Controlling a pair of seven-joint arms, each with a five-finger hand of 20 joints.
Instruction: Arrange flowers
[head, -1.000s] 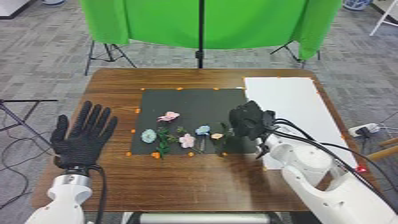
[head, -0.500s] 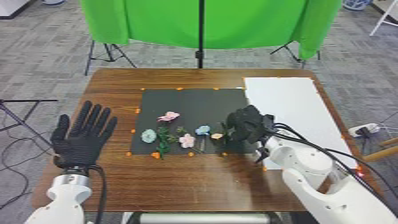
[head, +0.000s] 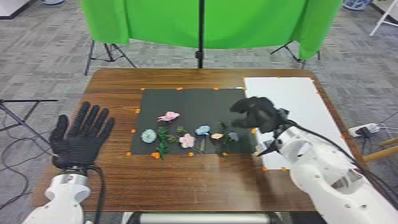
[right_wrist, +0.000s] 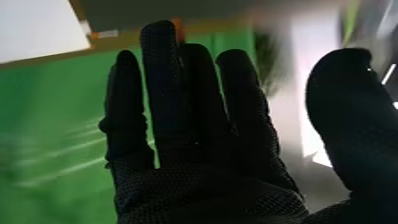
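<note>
We see the right robot hand (head: 258, 114) over the right side of the black mat (head: 197, 101), near the white sheet (head: 282, 95); its fingers are straight, the thumb stands apart from them, and we see nothing pinched. The left robot hand (head: 80, 136) is spread wide at the left side of the table (head: 213, 185). The flowers lie on the mat: one pink flower (head: 168, 116) is farther away, while the pale flower (head: 148, 135), the second pink flower (head: 187, 141), the light blue flower (head: 202, 130), the peach flower (head: 217, 136) and the dusky blue flower (head: 233, 136) make a loose row. We judge that the main danger is this closeness: if the hand comes down a little sideways, its thick fingers could push the dusky blue flower against the peach one. Also, the thin stems lie low, so a pinch could slip, or drag a neighbour along.
</note>
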